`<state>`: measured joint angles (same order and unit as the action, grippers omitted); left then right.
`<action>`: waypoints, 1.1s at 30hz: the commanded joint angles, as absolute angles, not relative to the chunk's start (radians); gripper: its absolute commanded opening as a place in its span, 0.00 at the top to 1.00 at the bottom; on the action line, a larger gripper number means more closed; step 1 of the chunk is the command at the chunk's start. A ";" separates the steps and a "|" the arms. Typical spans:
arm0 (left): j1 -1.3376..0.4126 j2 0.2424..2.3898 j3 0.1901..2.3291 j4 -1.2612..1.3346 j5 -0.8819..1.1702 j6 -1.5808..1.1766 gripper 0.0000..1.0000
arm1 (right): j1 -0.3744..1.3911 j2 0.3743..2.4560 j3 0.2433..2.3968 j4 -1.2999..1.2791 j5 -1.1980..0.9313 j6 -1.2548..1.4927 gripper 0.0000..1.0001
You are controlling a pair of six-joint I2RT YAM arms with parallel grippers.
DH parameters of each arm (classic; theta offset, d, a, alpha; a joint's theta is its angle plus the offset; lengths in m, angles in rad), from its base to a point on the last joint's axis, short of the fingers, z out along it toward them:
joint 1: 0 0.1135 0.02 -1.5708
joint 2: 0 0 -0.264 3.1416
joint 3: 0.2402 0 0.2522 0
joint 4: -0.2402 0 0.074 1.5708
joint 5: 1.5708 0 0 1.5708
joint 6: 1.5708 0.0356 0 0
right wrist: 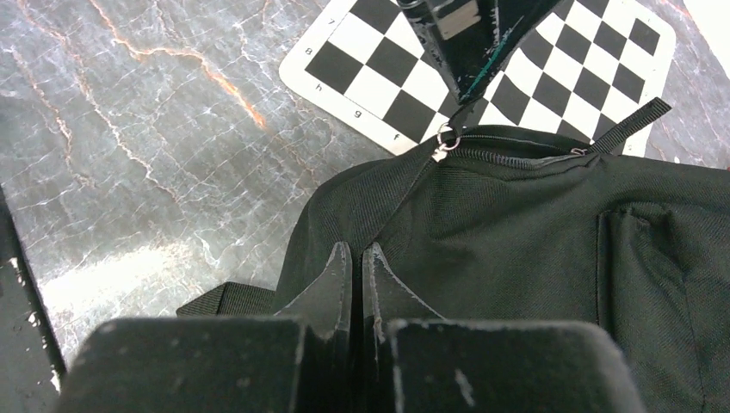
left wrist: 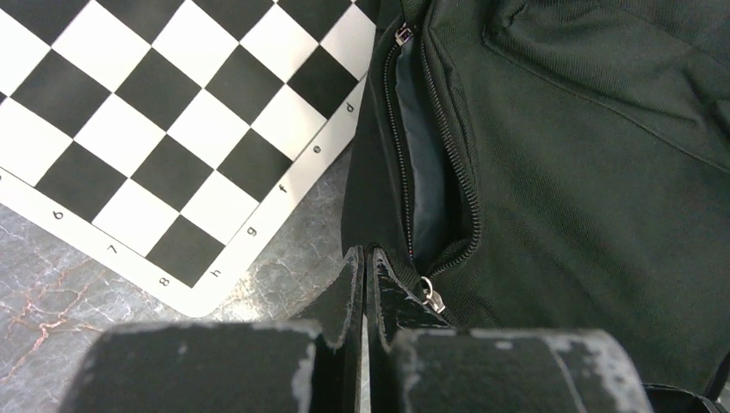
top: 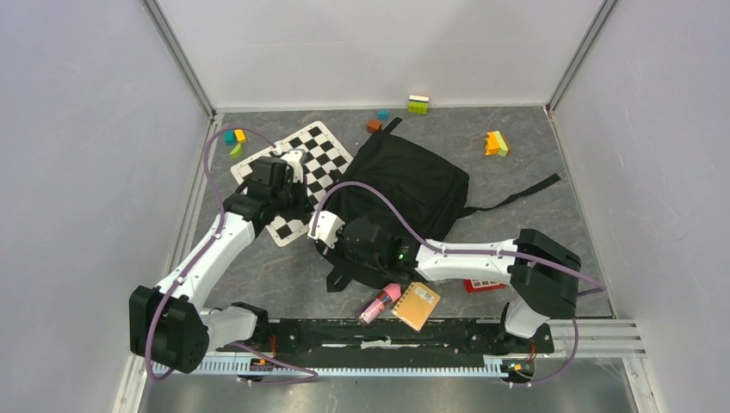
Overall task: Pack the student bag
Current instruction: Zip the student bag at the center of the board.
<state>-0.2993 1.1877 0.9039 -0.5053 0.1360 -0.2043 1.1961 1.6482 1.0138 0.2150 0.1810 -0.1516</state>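
Student bag [top: 413, 185] edge against chessboard [top: 301, 163], table [top: 516, 155] beyond.

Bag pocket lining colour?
Grey lining behind the open zip of the black student bag; left wrist view.

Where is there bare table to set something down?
Bare table between the chessboard, left arm and bag; another right of the bag, between the orange block and right arm, crossed by a strap. Crowded near the notebook.

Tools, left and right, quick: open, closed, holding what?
Left tool: closed on the bag.
Right tool: closed against the bag; grip cannot be told.
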 commanded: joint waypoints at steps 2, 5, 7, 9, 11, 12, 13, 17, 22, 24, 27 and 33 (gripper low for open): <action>-0.289 1.180 0.936 -0.454 0.018 -0.200 0.98 | 1.269 1.572 0.985 0.186 0.172 -0.158 1.00; -0.288 1.175 0.933 -0.440 0.020 -0.206 0.98 | 1.283 1.555 0.985 0.179 0.175 -0.165 1.00; -0.288 1.169 0.927 -0.413 0.044 -0.216 0.98 | 1.291 1.545 0.987 0.177 0.171 -0.168 1.00; -0.288 1.164 0.922 -0.378 0.093 -0.230 0.98 | 1.295 1.534 0.989 0.171 0.166 -0.169 1.00; -0.289 1.164 0.919 -0.339 0.132 -0.253 0.98 | 1.301 1.522 0.991 0.164 0.162 -0.170 1.00; -0.288 1.165 0.918 -0.320 0.145 -0.267 0.98 | 1.302 1.516 0.991 0.161 0.163 -0.170 1.00; -0.289 1.167 0.920 -0.308 0.158 -0.275 0.98 | 1.304 1.510 0.991 0.159 0.163 -0.170 1.00; -0.288 1.194 0.940 -0.283 0.165 -0.296 0.98 | 1.305 1.484 0.989 0.153 0.169 -0.172 1.00; -0.288 1.262 0.988 -0.290 0.130 -0.322 0.98 | 1.307 1.465 0.991 0.151 0.179 -0.178 1.00; -0.288 1.299 1.014 -0.304 0.106 -0.333 0.98 | 1.307 1.459 0.990 0.153 0.182 -0.179 1.00; -0.288 1.353 1.038 -0.298 0.104 -0.357 0.98 | 1.307 1.450 0.991 0.153 0.182 -0.179 1.00; -0.288 1.436 1.055 -0.212 0.132 -0.422 0.98 | 1.307 1.435 0.985 0.154 0.183 -0.182 1.00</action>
<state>-0.2993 1.3937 0.9981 -0.3340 0.1608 -0.3489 1.2774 1.5036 0.9833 0.0879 0.2276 -0.1844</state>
